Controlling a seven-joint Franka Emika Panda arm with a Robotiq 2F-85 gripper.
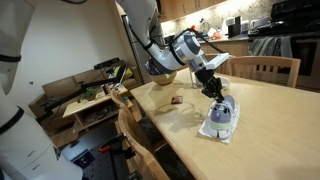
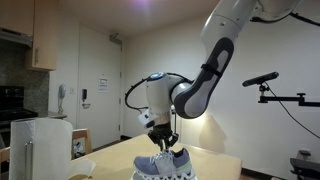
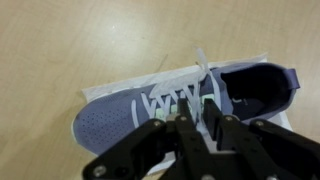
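A lavender-blue sneaker (image 3: 120,115) with white laces (image 3: 165,100) lies on a white sheet (image 3: 110,88) on the wooden table (image 1: 270,120). In the wrist view its toe points left and its dark opening is at the right. My gripper (image 3: 200,112) hangs directly over the laces, black fingertips (image 3: 186,118) a narrow way apart and astride them. One lace end (image 3: 200,60) runs away past the tongue. Both exterior views show the gripper (image 1: 213,92) (image 2: 165,145) pointing down onto the top of the shoe (image 1: 222,113) (image 2: 165,163).
A wooden bowl (image 1: 165,77) and a small dark object (image 1: 177,100) sit on the table beyond the shoe. Wooden chairs (image 1: 262,68) (image 1: 135,125) stand at the table's edges. A roll of paper towels (image 2: 40,145) and a stand with a boom (image 2: 262,80) flank the table.
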